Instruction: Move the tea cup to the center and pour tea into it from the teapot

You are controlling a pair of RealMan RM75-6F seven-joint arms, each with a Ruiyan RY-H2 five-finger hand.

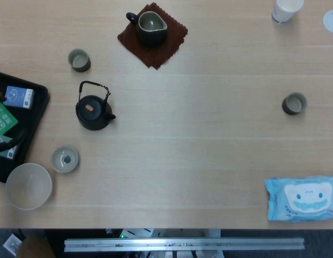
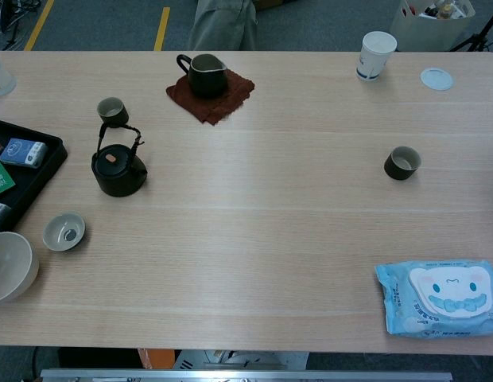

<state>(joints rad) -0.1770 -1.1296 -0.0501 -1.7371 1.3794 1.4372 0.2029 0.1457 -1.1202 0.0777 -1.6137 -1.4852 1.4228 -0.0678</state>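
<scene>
The teapot (image 1: 93,112) (image 2: 118,169) is black and round, with a thin wire handle standing up over it and a small brownish knob on its lid. It stands on the left part of the light wooden worktop (image 1: 198,161) (image 2: 254,263), with its short spout toward the right.

There are two small dark tea cups with pale greenish insides. One tea cup (image 1: 79,60) (image 2: 112,111) stands just behind the teapot, near it but not touching. The other tea cup (image 1: 294,103) (image 2: 402,162) stands alone on the right side, well apart from the teapot. Both are upright, and I cannot tell if anything is inside them.

A dark pitcher (image 1: 151,27) (image 2: 205,75) sits on a dark red cloth (image 1: 156,47) (image 2: 219,99) at the far side.

Black robot fingers are visible at the left edge of the head view, and the hand is partly open.
</scene>
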